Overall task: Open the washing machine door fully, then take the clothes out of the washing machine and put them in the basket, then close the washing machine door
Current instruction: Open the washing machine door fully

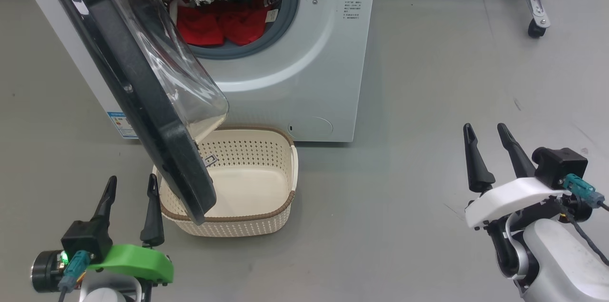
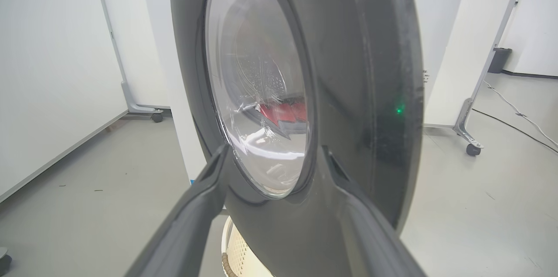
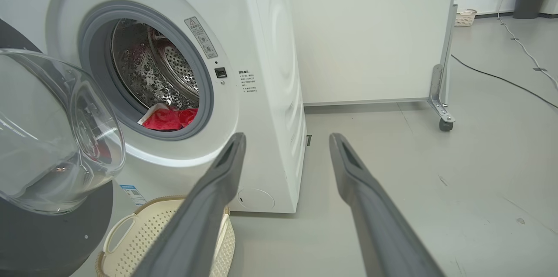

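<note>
The white washing machine (image 1: 304, 64) stands ahead with its black-rimmed door (image 1: 138, 102) swung partway open, its glass bowl (image 1: 176, 69) over the basket. Red clothes (image 1: 223, 24) lie in the steel drum, also seen as clothes (image 3: 170, 118) in the right wrist view. The cream basket (image 1: 285, 183) sits on the floor in front of the machine, with nothing visible in it. My left gripper (image 1: 131, 190) is open, just left of the door's lower edge; the door (image 2: 348, 94) looms close before its fingers. My right gripper (image 1: 487, 138) is open over bare floor, right of the machine.
Grey floor spreads to the right of the machine. A white panel on a castor leg (image 1: 537, 21) stands at the back right, and its castor (image 3: 444, 123) shows in the right wrist view. A cable (image 3: 501, 77) runs along the floor far right.
</note>
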{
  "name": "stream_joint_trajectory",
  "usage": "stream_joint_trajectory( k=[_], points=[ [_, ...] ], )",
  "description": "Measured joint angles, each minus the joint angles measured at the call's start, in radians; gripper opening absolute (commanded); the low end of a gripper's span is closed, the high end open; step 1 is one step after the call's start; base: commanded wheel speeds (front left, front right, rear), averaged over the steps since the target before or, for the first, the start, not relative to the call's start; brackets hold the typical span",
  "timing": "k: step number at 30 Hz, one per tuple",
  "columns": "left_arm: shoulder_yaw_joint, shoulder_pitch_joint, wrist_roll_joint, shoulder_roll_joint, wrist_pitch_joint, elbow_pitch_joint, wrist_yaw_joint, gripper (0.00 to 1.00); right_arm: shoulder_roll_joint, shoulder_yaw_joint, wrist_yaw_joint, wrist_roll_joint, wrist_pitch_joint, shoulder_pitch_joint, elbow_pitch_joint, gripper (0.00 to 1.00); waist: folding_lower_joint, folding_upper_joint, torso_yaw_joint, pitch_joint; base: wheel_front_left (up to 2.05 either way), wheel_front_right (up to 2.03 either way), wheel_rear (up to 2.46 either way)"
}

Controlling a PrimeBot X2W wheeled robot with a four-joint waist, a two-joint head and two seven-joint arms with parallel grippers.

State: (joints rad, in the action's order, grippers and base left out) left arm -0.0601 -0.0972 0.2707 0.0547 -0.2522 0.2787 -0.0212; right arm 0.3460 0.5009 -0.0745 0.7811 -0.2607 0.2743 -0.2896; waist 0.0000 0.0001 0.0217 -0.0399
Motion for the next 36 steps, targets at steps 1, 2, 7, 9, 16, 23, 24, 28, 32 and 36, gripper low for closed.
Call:
stream_joint_trajectory(
  k=[1,2,7,9,16,23,24,28,32,36],
  points=[
    [0.000,0.000,0.000,-0.001,0.000,0.000,0.000,1.00,-0.003,-0.005,0.000,-0.009,0.000,-0.011,0.005,1.00,0.0000,0.0000,0.000,0.000,0.00,0.00,0.00],
    [0.000,0.000,-0.002,-0.001,0.000,0.000,0.000,1.00,-0.005,-0.009,0.000,-0.021,0.000,-0.020,0.009,1.00,0.0000,0.0000,-0.001,0.001,0.00,0.00,0.00],
    [-0.001,0.003,-0.009,-0.002,0.000,0.001,0.001,1.00,-0.025,-0.041,-0.008,-0.056,0.000,-0.059,0.035,1.00,0.0000,0.0000,-0.001,0.003,0.00,0.00,0.00],
    [-0.001,0.011,-0.009,-0.002,0.000,0.001,0.001,1.00,-0.032,-0.046,-0.008,-0.067,0.000,-0.076,0.041,1.00,0.0000,0.0000,0.000,0.004,0.00,0.00,0.00],
    [-0.001,0.020,-0.009,-0.004,0.000,0.003,0.009,1.00,-0.054,-0.072,-0.008,-0.099,0.000,-0.118,0.058,1.00,0.0000,0.0000,0.002,0.004,0.00,0.00,0.00],
    [0.000,0.020,-0.012,-0.005,0.000,0.004,0.009,1.00,-0.067,-0.094,-0.006,-0.133,0.000,-0.142,0.077,1.00,0.0000,0.0000,0.001,0.005,0.00,0.00,0.00],
    [0.000,0.020,-0.012,-0.005,0.000,0.004,0.010,1.00,-0.072,-0.100,-0.006,-0.144,0.000,-0.151,0.080,1.00,0.0000,0.0000,0.001,0.006,0.00,0.00,0.00],
    [0.000,0.021,-0.012,-0.006,0.000,0.013,0.015,1.00,-0.079,-0.106,0.003,-0.170,0.000,-0.162,0.086,1.00,0.0000,0.0000,-0.002,0.008,0.00,0.00,0.00],
    [0.000,0.022,-0.012,-0.007,0.000,0.020,0.018,1.00,-0.085,-0.114,0.012,-0.187,0.000,-0.165,0.091,1.00,0.0000,0.0000,-0.005,0.011,0.00,0.00,0.00],
    [0.000,0.022,-0.012,-0.007,0.000,0.022,0.018,1.00,-0.095,-0.123,0.021,-0.199,0.000,-0.181,0.093,1.00,0.0000,0.0000,-0.007,0.015,0.00,0.00,0.00]
  ],
)
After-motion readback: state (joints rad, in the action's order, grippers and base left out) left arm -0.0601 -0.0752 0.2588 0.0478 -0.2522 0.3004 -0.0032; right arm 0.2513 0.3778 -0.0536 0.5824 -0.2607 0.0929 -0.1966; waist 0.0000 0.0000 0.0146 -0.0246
